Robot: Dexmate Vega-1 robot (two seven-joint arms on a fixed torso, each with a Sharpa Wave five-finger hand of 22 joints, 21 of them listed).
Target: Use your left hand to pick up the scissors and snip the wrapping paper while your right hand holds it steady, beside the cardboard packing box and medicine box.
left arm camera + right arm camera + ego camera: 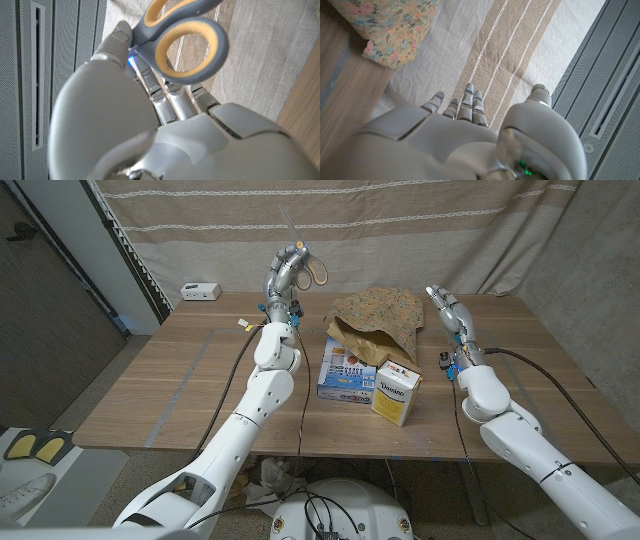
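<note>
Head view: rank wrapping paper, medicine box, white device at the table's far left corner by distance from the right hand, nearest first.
1. Wrapping paper: just to the left of the right hand, at the table's back middle.
2. Medicine box: nearer the table's front, left of the right forearm.
3. White device: far left back corner, beyond the left hand gripping the scissors.

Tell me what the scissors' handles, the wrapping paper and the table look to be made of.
Scissors handles: likely plastic, grey with matte yellow lining inside the loops. Wrapping paper: thin floral-printed paper, brown reverse, creased and crumpled. Table: wood or wood-look laminate, with visible grain and a dull finish.
</note>
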